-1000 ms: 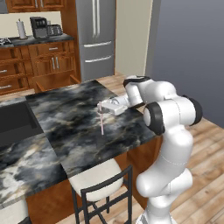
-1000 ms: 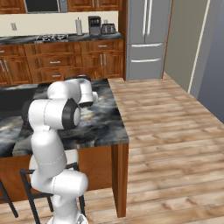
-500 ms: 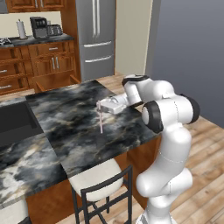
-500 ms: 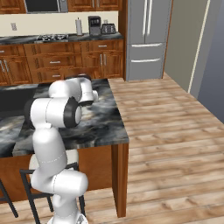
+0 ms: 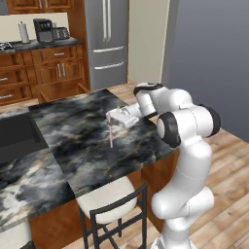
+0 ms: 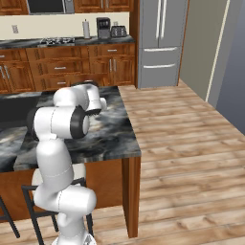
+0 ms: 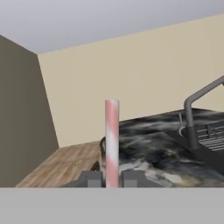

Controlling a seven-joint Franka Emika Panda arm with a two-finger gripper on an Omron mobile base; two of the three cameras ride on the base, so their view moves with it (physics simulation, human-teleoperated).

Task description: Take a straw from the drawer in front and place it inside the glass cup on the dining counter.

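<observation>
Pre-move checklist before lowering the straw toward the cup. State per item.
1. Straw held: ok, it sits between the gripper fingertips in the hand view.
2. Straw orientation: ok, in the left base view it hangs roughly vertical below the gripper.
3. Gripper over the dining counter: ok.
4. Glass cup located: cannot tell; a faint curved outline behind the straw in the hand view may be it.
5. Straw aligned with cup opening: cannot tell.
6. Faucet away from straw: ok, it stands off to one side at the sink.

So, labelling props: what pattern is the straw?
Pink and white stripes on the straw, clearest in hand view.
</observation>
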